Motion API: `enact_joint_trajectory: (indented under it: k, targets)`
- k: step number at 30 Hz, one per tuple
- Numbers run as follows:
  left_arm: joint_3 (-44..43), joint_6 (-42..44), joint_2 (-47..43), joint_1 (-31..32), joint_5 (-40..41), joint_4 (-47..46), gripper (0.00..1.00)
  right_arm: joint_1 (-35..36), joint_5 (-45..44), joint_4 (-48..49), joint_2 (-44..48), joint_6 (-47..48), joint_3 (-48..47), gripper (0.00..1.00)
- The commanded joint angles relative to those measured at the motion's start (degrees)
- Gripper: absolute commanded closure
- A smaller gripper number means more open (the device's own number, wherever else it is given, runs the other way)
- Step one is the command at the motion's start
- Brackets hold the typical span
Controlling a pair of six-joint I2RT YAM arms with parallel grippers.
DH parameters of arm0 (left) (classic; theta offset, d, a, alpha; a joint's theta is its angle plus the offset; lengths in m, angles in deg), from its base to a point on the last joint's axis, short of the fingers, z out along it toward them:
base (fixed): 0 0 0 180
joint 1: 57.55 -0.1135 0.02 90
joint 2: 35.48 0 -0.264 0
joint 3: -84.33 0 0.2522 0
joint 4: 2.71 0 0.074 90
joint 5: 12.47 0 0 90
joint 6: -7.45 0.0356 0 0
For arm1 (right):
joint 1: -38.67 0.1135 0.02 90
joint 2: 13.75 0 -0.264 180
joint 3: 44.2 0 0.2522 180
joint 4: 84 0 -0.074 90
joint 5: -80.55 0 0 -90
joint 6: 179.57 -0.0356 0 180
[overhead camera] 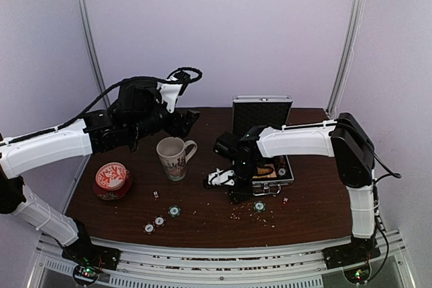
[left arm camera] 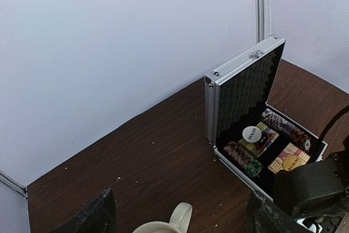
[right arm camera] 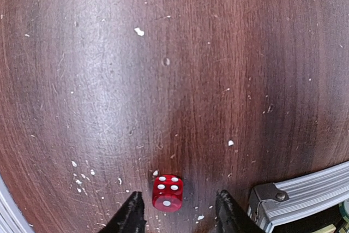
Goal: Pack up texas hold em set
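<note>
The silver briefcase (overhead camera: pixel 271 170) stands open at the centre right of the table, lid (left arm camera: pixel 245 88) upright. Rows of poker chips (left arm camera: pixel 242 159), card boxes (left arm camera: pixel 288 158) and the white dealer button (left arm camera: pixel 251 133) lie inside. A tiny red die (right arm camera: pixel 167 193) rests on the table just left of the case's front corner (right arm camera: pixel 294 200). My right gripper (right arm camera: pixel 179 193) points down over it, open, one finger on each side and a gap on both. My left gripper (overhead camera: pixel 189 121) hangs open in the air above the mug, holding nothing. Loose chips (overhead camera: pixel 174 211) and a green one (overhead camera: pixel 259 206) lie near the front.
A white patterned mug (overhead camera: pixel 174 158) stands left of centre, its handle (left arm camera: pixel 181 216) under my left gripper. A round red-and-white tin (overhead camera: pixel 111 180) sits at the left edge. More small dice (overhead camera: pixel 156 195) and crumbs dot the brown table (overhead camera: pixel 202 214).
</note>
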Motion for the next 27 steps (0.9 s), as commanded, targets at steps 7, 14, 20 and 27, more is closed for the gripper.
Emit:
enact_joint_trajectory:
  k: [7, 14, 20, 27]
  targets:
    - [-2.22, 0.82, 0.54, 0.31, -0.18, -1.21, 0.17, -0.30, 1.61, -1.29, -1.83, -0.52, -1.01, 0.70]
    - [-2.22, 0.79, 0.78, 0.40, -0.12, -1.19, 0.17, -0.47, 2.45, -1.38, -1.56, -0.42, -1.32, 0.76]
    - [-2.13, 0.87, 1.94, 0.40, 0.91, -1.16, 0.17, -1.52, 4.83, -3.37, 1.49, -0.11, -2.44, 0.82]
    - [-3.40, -1.60, 3.65, 0.42, 4.59, 2.15, 0.17, -7.32, 5.11, -6.51, 6.53, 1.19, -4.31, 0.85]
